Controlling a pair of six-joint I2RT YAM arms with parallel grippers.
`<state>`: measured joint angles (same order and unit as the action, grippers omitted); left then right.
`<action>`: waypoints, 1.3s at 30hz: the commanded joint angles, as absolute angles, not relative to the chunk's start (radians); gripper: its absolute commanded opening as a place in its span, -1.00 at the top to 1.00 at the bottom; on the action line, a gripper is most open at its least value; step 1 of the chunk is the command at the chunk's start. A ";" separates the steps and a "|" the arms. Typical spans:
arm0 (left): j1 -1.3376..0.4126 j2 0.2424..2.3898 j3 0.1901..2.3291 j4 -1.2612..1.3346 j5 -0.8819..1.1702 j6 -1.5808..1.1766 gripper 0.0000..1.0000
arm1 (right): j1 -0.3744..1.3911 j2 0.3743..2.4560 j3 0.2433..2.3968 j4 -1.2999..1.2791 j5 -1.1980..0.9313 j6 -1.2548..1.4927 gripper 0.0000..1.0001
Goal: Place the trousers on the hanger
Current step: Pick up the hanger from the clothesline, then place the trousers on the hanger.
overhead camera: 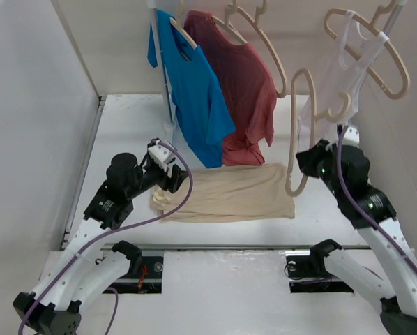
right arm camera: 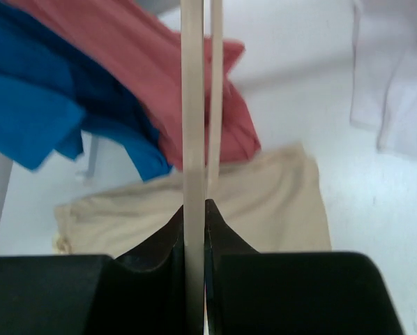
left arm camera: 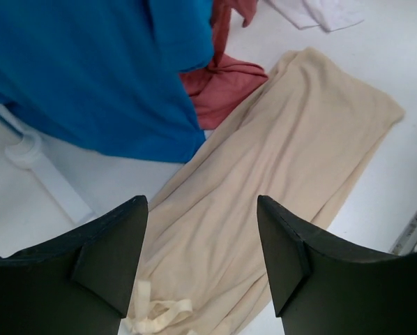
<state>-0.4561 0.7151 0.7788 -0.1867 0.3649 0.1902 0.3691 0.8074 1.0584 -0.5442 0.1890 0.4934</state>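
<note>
The beige-tan trousers (overhead camera: pixel 226 194) lie flat across the middle of the table, their drawstring end at the left. My left gripper (overhead camera: pixel 172 174) is open and empty, well above that left end. In the left wrist view the trousers (left arm camera: pixel 285 146) stretch away between the open fingers of the left gripper (left arm camera: pixel 200 209), with the pale drawstring (left arm camera: pixel 153 313) below. My right gripper (overhead camera: pixel 307 162) is shut on the pale hanger (overhead camera: pixel 291 150) and holds it upright above the trousers' right end. In the right wrist view the right gripper (right arm camera: pixel 194 209) clamps the hanger's bar (right arm camera: pixel 192 105), with the trousers (right arm camera: pixel 264 202) behind.
A blue T-shirt (overhead camera: pixel 194 91), a dull red T-shirt (overhead camera: pixel 247 84) and a white vest (overhead camera: pixel 334 77) hang on similar hangers from a rail at the back. The rail's pole (overhead camera: pixel 168 118) stands behind the left gripper. White walls close in at left and right.
</note>
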 commanded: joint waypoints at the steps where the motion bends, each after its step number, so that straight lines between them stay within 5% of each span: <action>1: -0.451 0.751 0.765 -0.074 0.485 0.158 -0.21 | 0.448 0.680 0.983 -0.638 0.334 0.682 1.00; 12: -0.469 0.904 0.837 -0.044 0.523 0.080 -0.21 | 0.751 0.646 0.735 -0.781 0.387 1.034 1.00; 20: -0.575 0.931 0.848 -0.063 0.511 0.058 -0.23 | 1.000 0.810 0.715 -0.804 0.486 1.186 1.00; 31: -0.595 1.032 0.936 -0.040 0.453 -0.066 -0.51 | 1.350 1.484 0.960 -0.841 0.756 1.264 1.00; 39: -0.543 1.101 0.968 -0.017 0.616 -0.176 -0.62 | 1.382 1.513 0.875 -0.597 0.742 1.186 1.00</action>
<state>-0.5640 1.0855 0.9302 -0.0589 0.5114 -0.1127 1.3739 1.5539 0.9123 -0.7238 0.7593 1.2263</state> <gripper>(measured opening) 0.807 0.128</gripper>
